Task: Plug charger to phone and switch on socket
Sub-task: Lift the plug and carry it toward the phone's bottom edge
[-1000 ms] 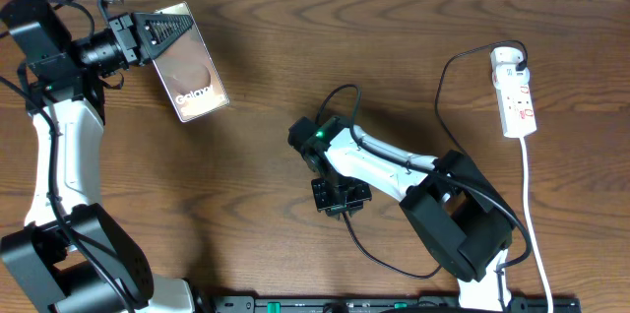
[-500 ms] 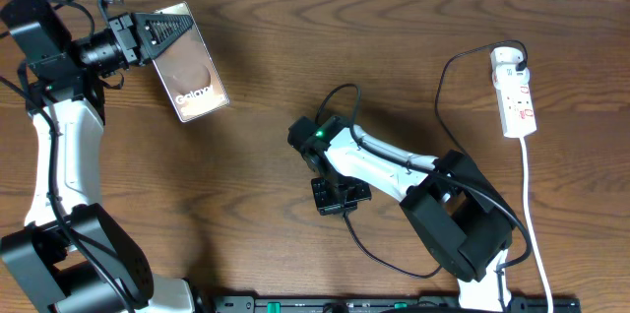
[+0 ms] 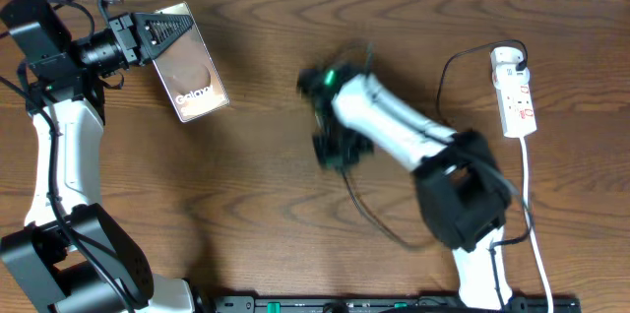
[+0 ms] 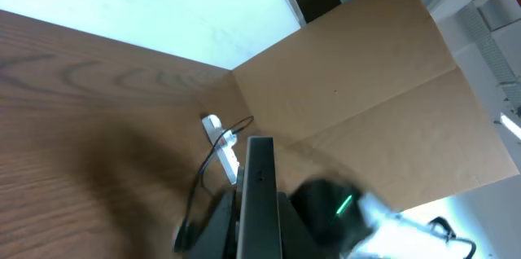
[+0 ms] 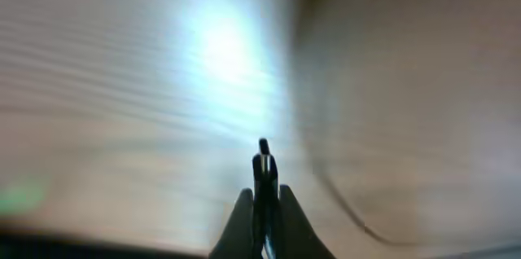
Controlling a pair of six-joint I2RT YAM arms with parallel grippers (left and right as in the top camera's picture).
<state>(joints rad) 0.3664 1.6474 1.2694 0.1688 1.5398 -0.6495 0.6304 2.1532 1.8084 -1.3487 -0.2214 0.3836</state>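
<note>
Two grips, plugging step: left gripper (image 3: 183,26) jaws clamped the glossy rose-gold slab phone (image 3: 193,79) at upper left; right gripper (image 5: 262,198) jaws, centre, pinched the thin black charger (image 5: 262,160) cable's tip, which next needed aligning with the phone's port; white strip socket (image 3: 516,93) lay upper right.

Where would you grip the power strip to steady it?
Grip the power strip mid-body from above, jaws across its narrow width: it lies flat and long, with the charger's plug at its far end and its white cord leaving the near end.
</note>
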